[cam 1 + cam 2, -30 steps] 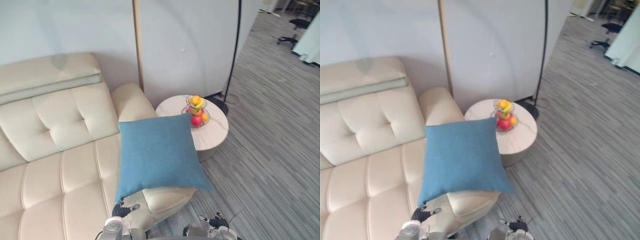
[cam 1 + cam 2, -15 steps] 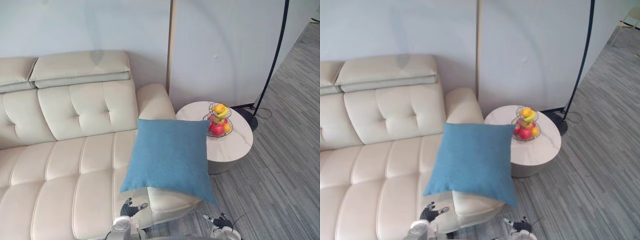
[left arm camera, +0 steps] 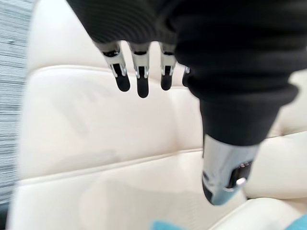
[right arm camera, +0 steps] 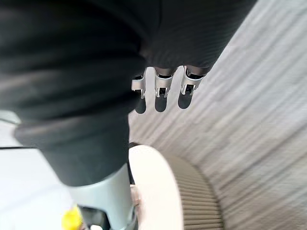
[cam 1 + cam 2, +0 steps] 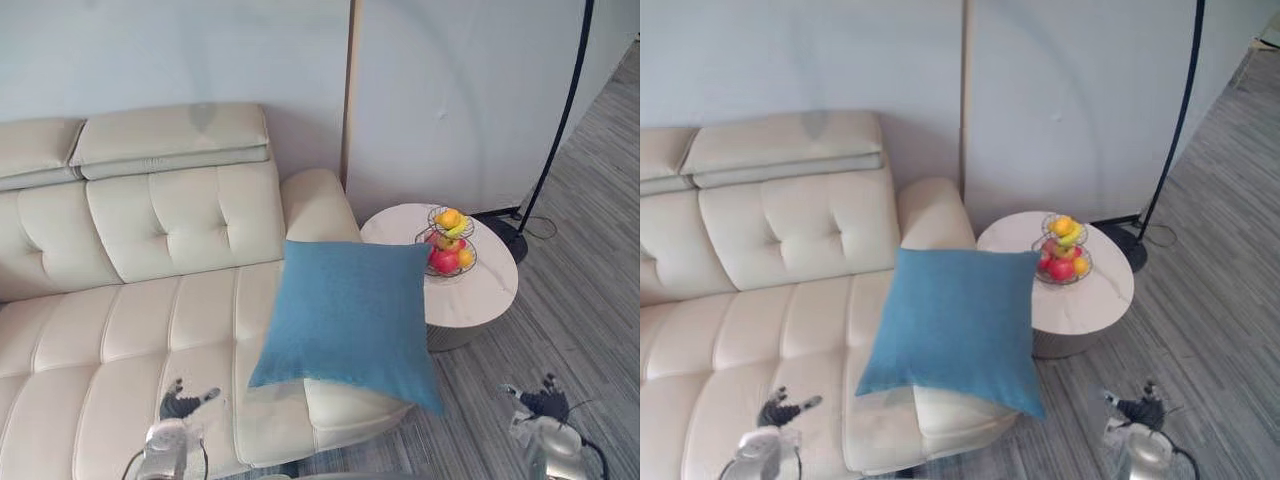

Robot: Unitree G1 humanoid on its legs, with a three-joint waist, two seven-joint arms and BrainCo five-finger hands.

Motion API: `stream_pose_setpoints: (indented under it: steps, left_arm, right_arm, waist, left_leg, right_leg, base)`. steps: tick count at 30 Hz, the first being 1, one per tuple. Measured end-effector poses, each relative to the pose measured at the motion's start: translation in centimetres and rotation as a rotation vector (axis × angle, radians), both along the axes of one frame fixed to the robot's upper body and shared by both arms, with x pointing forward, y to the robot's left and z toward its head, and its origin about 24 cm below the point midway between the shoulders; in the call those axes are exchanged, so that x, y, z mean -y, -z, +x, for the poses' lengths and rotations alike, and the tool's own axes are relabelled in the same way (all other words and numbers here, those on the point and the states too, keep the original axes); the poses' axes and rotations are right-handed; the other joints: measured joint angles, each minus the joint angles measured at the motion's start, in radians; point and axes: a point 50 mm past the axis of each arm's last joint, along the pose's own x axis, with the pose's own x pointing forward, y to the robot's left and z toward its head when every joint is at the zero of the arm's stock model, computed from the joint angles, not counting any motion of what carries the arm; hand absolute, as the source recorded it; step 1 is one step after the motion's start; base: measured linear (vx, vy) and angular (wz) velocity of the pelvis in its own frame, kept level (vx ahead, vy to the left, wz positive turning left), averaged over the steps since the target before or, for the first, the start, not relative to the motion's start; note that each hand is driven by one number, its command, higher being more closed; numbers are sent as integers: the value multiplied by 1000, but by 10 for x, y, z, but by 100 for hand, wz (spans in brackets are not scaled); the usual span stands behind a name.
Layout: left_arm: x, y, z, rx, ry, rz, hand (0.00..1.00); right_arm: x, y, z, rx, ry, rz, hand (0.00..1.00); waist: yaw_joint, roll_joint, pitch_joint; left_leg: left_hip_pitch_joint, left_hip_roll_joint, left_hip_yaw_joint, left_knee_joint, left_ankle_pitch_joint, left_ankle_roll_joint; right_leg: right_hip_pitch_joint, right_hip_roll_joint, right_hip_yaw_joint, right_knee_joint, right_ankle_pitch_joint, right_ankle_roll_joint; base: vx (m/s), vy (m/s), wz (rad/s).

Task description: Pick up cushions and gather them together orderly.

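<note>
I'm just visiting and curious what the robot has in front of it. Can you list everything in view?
Sofa: one, cream, tufted, against the wall.
Cushion: one, blue, square, lying over the sofa's end beside the table, one corner hanging past the front edge.
Side table: one, white, round, next to that sofa end.
Fruit basket: one, wire, two tiers, holding red, orange and yellow fruit, on the table.
Floor lamp: one, black, thin curved pole with its base behind the table.
Wooden strip: one, light wood, upright on the wall.
Floor: grey striped carpet.
Left hand: open, holding nothing, over the sofa seat.
Right hand: open, holding nothing, over the floor by the table.
</note>
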Motion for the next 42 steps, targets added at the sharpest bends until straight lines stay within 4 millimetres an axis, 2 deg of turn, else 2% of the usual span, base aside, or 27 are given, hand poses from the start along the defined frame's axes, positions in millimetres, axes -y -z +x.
stream_pose_setpoints:
  steps: [1,2,6,10,14,16,18,22,23,24,30,38,42]
  left_arm:
    - [1,-2,2,13,4,0,0]
    - [3,-12,13,82,16,-4,0]
    - [13,-24,30,156,60,-11,0]
    - [33,-20,34,152,111,-43,0]
    - [60,-17,43,156,186,-85,0]
    - [72,-15,47,151,214,-101,0]
    - [87,-14,53,143,255,-113,0]
    - [103,-14,61,139,309,-122,0]
    - [108,-15,65,143,328,-120,0]
    - [113,-19,71,159,335,-115,100]
    - [121,-41,96,250,356,-85,100]
    - [125,-68,108,403,352,-136,100]
    - [130,-80,108,468,358,-173,100]
  right_arm:
    - [-1,-2,3,8,-11,-4,0]
    - [-8,-10,18,51,-68,-14,0]
    - [-27,-17,36,92,-179,-13,0]
    - [-47,-12,45,94,-242,18,0]
    - [-74,-5,52,92,-305,76,0]
    - [-88,-1,55,92,-328,113,0]
    - [-105,5,60,75,-363,150,0]
    - [-124,4,69,89,-398,184,0]
    - [-129,2,76,98,-412,190,100]
    - [-132,-1,80,113,-421,191,100]
    - [-135,-22,102,212,-408,195,100]
    - [-141,-30,107,295,-389,275,100]
    - [-143,-31,99,323,-407,294,100]
  waist:
    - [-2,0,0]
    - [-4,0,0]
    - [-7,-2,1]
    - [-8,-5,4]
    - [-20,-5,13]
    - [-30,-2,28]
    - [-30,2,72]
    - [-33,5,97]
    - [-33,6,121]
    - [-33,7,145]
    - [-33,9,179]
    - [-35,7,188]
    - [-36,7,188]
  left_leg:
    - [0,-1,-1,0,0,0]
    - [1,-5,-4,0,0,0]
    - [1,-6,-14,11,-4,5]
    - [-2,-6,-14,36,-18,15]
    - [-41,-6,-13,39,-18,15]
    - [-63,-6,-12,40,-18,15]
    - [-75,-7,-9,43,-18,15]
    - [-133,-10,-7,52,-15,18]
    - [-140,-11,-1,54,-9,21]
    - [-144,-14,-1,53,-2,25]
    - [-208,-15,-3,24,46,28]
    - [-202,-19,-3,8,52,28]
    - [-158,-23,-7,0,52,28]
  right_leg:
    - [0,-1,1,0,0,0]
    - [2,-3,8,-3,0,0]
    - [12,-6,10,-2,1,0]
    - [19,-8,17,2,1,0]
    - [-20,-12,21,1,2,0]
    - [-42,-13,24,2,5,2]
    - [-59,-14,37,1,15,10]
    - [-116,-17,45,0,30,13]
    - [-125,-18,48,-1,41,14]
    - [-128,-21,48,-1,42,14]
    - [-208,-19,48,0,69,13]
    - [-195,-16,45,-27,75,13]
    - [-139,-19,42,-52,76,14]
  base:
    - [189,17,3]
    - [147,9,1]
    - [125,-3,8]
    - [59,0,2]
    - [0,0,0]
    - [-57,12,-4]
    - [-122,28,-13]
    - [-104,29,-10]
    - [-127,28,-7]
    - [-131,27,-5]
    - [-97,18,1]
    - [36,1,1]
    - [74,-3,4]
